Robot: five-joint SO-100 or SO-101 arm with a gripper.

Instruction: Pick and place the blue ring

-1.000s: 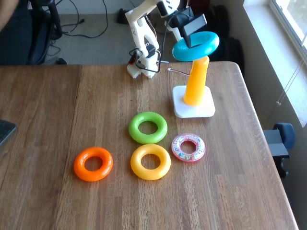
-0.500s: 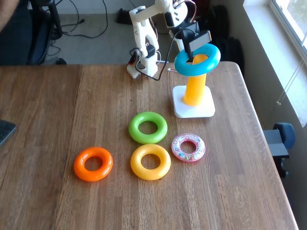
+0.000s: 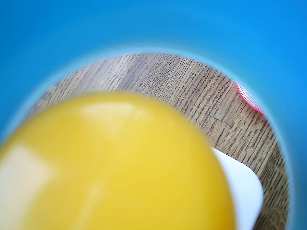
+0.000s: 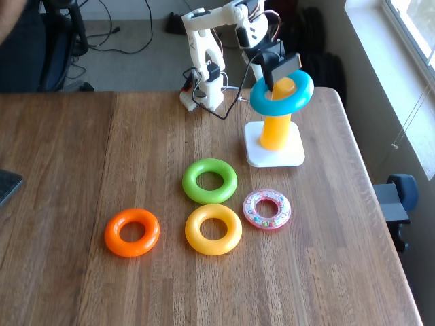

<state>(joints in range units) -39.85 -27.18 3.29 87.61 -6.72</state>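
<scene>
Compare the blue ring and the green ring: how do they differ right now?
The blue ring is up in the air, tilted, held by the gripper with the yellow peg's top inside its hole; the green ring lies flat on the table, untouched. Blue looks somewhat larger than green. Both are smooth, glossy donut rings.

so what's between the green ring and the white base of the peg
Nothing: in the fixed view the stretch of wooden table between the green ring and the white base is bare.
</scene>
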